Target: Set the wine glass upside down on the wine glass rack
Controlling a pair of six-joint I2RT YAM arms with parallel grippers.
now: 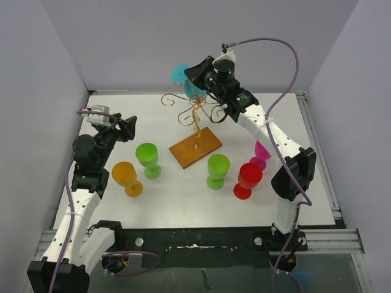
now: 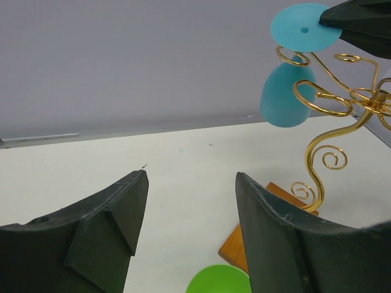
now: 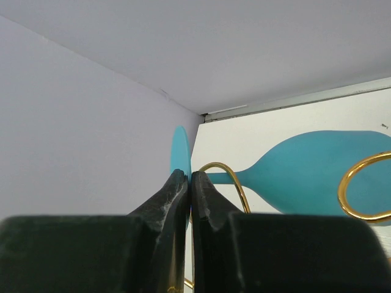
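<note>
A teal wine glass (image 1: 181,76) hangs upside down at the gold wire rack (image 1: 195,113), foot up, its stem inside a gold scroll arm. My right gripper (image 1: 194,72) is shut on the rim of its round foot (image 3: 179,152); the bowl (image 3: 324,171) shows to the right. The left wrist view shows the glass (image 2: 287,94) below its foot (image 2: 305,27) in the rack's scrolls (image 2: 324,101). The rack's brown wooden base (image 1: 195,147) lies mid-table. My left gripper (image 1: 125,128) is open and empty at the left, its fingertips (image 2: 137,183) wide apart above the table.
On the table stand an orange glass (image 1: 126,177), a green glass (image 1: 147,159), a second green glass (image 1: 217,170), a red glass (image 1: 248,179) and a pink glass (image 1: 261,154) partly behind my right arm. Grey walls close the back and sides.
</note>
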